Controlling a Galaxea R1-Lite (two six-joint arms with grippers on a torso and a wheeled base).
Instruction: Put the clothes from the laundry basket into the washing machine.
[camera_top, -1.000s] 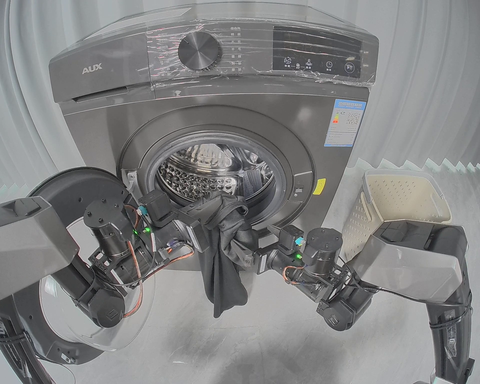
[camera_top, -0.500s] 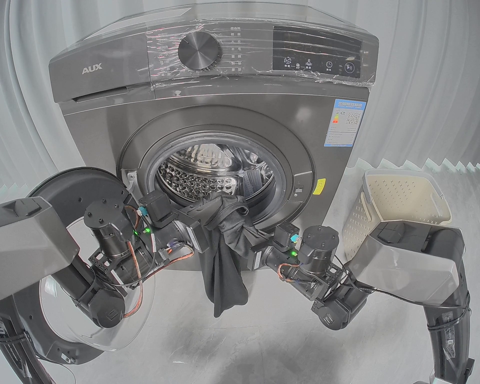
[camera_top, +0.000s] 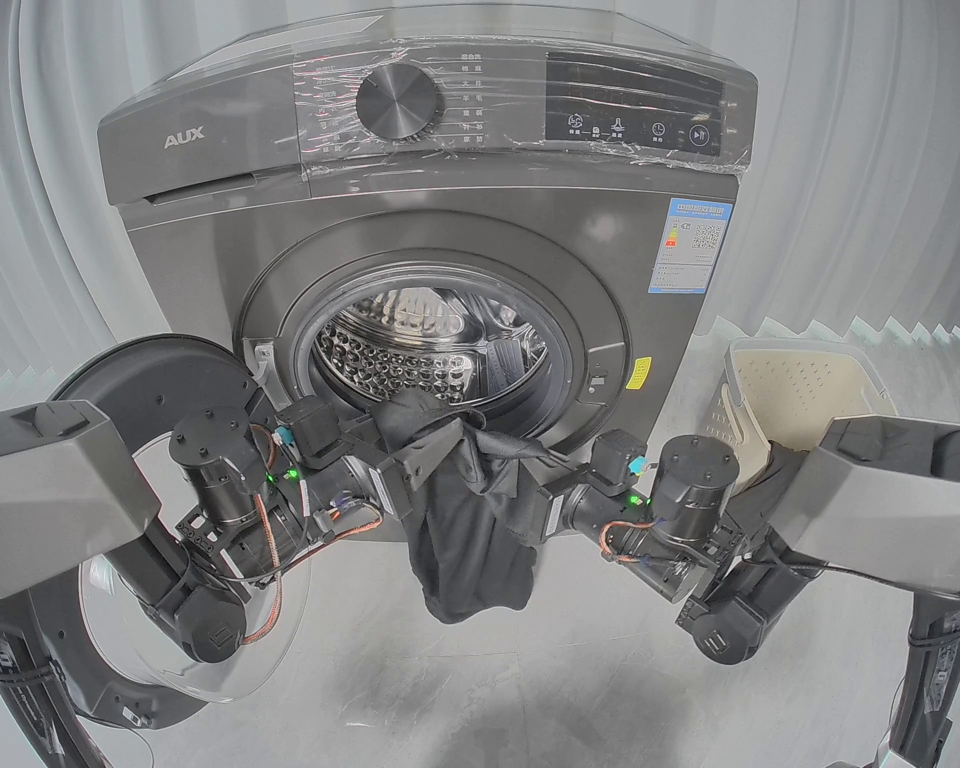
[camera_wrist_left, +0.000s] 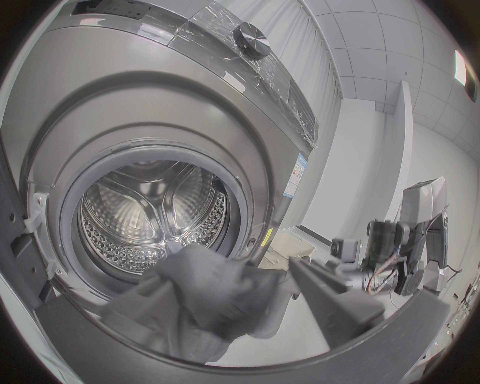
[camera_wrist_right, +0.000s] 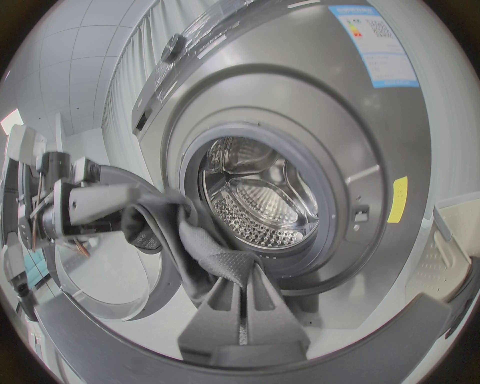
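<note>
A dark grey garment (camera_top: 470, 520) hangs in front of the washing machine's open drum (camera_top: 420, 340), stretched between my two grippers. My left gripper (camera_top: 435, 450) is at the lower left of the opening. Its fingers stand apart in the left wrist view, with the cloth (camera_wrist_left: 215, 295) bunched over one of them. At the lower right of the opening, my right gripper (camera_top: 535, 495) is shut on a fold of the garment (camera_wrist_right: 225, 262). The lower part of the garment dangles toward the floor. The beige laundry basket (camera_top: 790, 355) stands to the right of the machine, partly behind my right arm.
The washer's round door (camera_top: 150, 380) is swung open at the left, behind my left arm. Grey floor (camera_top: 480, 690) lies below the garment. Pale curtains hang behind the machine.
My right gripper has shut on the garment and risen slightly. The left gripper has shifted slightly lower, and its fingers now look spread.
</note>
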